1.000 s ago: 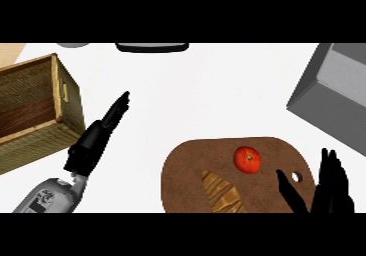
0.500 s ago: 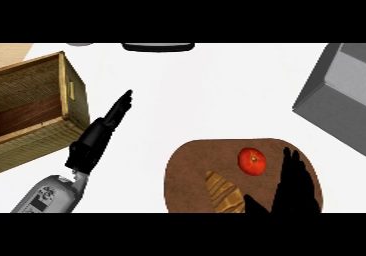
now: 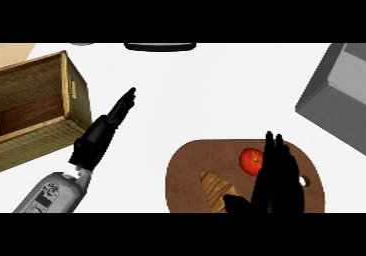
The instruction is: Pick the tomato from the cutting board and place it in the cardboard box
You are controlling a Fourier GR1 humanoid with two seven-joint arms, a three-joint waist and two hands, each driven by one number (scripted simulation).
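A red tomato point(image 3: 250, 161) lies on the round brown cutting board point(image 3: 187, 172) at the lower right. My right hand point(image 3: 276, 177) is over the board, fingers straight and pointing away, its left side right beside the tomato and covering part of it. The cardboard box point(image 3: 38, 112) stands open at the left, its inside showing a brown floor. My left hand point(image 3: 105, 131) rests open just right of the box, fingers straight and pointing up and to the right.
A loaf of bread point(image 3: 218, 184) lies on the board left of my right hand. A grey appliance point(image 3: 341, 95) fills the right edge. A dark round object point(image 3: 160, 46) sits at the far edge of the white counter.
My right hand has moved left and forward over the board until it is beside the tomato. The left hand has kept its place by the box.
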